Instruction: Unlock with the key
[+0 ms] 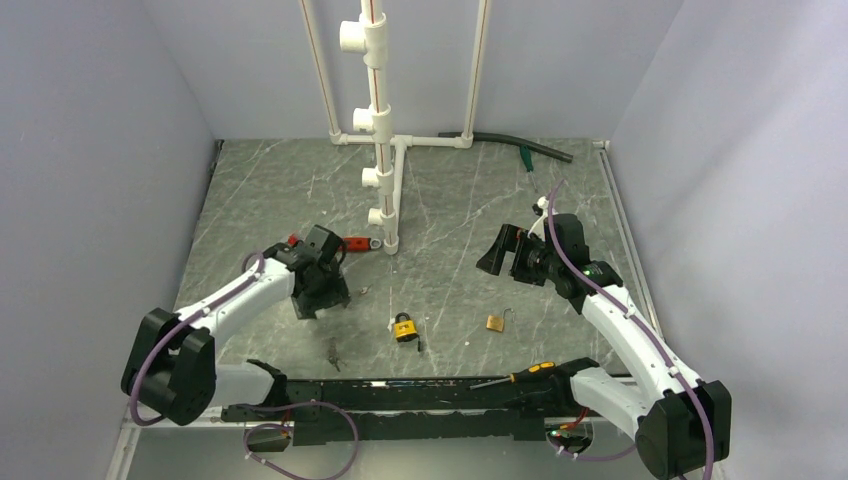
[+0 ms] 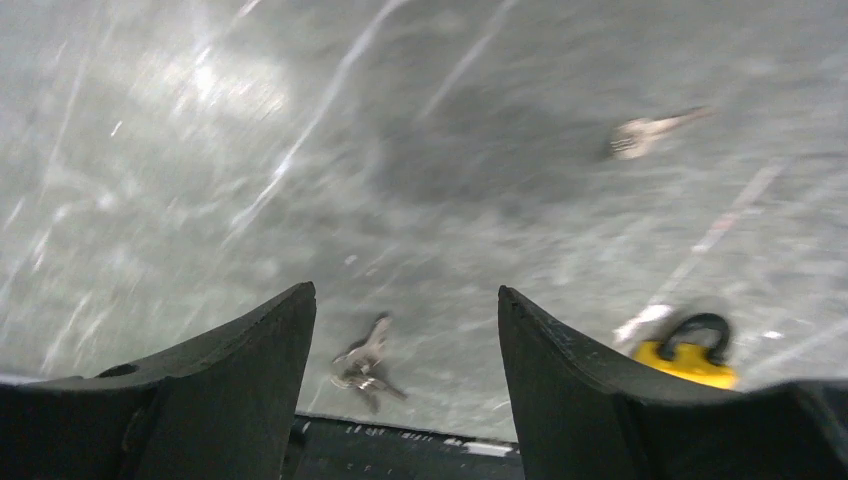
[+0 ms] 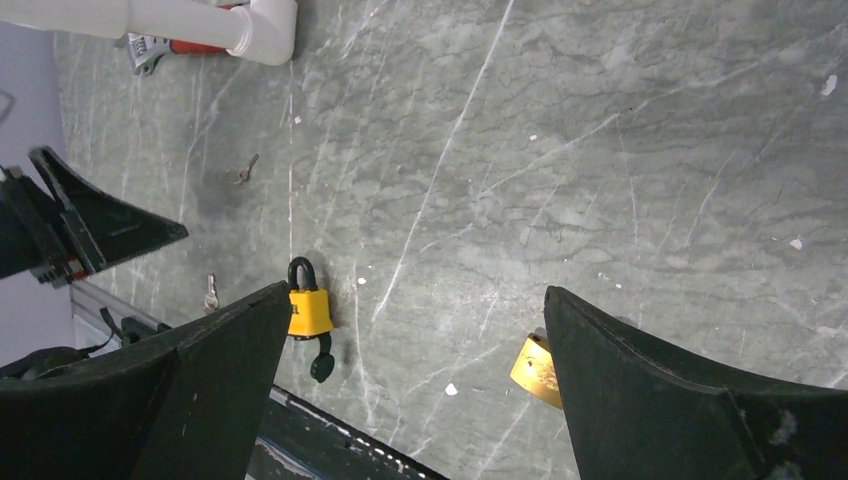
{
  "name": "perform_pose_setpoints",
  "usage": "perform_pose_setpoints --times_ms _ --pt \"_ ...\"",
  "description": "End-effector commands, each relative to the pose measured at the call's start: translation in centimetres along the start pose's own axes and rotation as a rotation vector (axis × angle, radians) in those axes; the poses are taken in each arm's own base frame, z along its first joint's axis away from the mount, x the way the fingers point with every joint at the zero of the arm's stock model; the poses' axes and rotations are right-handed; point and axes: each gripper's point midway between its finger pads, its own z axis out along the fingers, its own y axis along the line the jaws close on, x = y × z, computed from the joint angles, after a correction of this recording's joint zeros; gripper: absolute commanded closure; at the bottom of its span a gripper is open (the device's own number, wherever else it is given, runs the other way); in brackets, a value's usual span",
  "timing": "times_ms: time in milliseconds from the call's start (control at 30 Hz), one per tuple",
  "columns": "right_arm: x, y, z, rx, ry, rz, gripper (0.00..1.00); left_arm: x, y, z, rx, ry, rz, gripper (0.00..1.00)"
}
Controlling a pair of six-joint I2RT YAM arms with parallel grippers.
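The key (image 1: 333, 352) is a tiny dull grey bunch lying flat near the table's front edge. In the left wrist view the key (image 2: 362, 365) shows on the table between and beyond my fingers, untouched. My left gripper (image 2: 405, 292) is open and holds nothing; from above the left gripper (image 1: 320, 298) hovers just behind the key. The yellow-and-black padlock (image 1: 405, 327) lies to the key's right, also seen as padlock (image 2: 690, 355) and padlock (image 3: 310, 310). My right gripper (image 3: 417, 290) is open and empty, with the right gripper (image 1: 497, 252) raised right of centre.
A brass padlock (image 1: 496, 322) lies right of the yellow one. A paler tiny metal piece (image 1: 362, 290) sits beside the left gripper. A screwdriver (image 1: 520, 376) rests on the front rail. A red wrench (image 1: 355, 243) and a white pipe stand (image 1: 385, 180) are behind; a black hose (image 1: 520, 147) lies at the back.
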Motion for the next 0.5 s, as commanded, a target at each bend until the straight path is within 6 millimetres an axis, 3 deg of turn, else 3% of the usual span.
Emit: perform_pose_setpoints --times_ms 0,133,333,467 --pt "-0.3 0.4 -0.1 -0.012 -0.016 -0.012 0.00 4.2 5.4 -1.4 -0.275 0.069 -0.110 0.29" --pt "0.3 0.3 0.1 -0.016 0.004 -0.011 0.00 6.0 6.1 -1.7 -0.351 0.077 -0.095 0.31" --pt "0.8 0.0 0.1 -0.013 0.008 -0.015 0.00 8.4 3.1 -0.3 -0.164 0.147 -0.029 0.42" --pt "1.2 -0.1 0.2 -0.013 0.027 -0.016 0.00 8.5 3.7 -0.2 -0.176 0.131 -0.005 0.49"
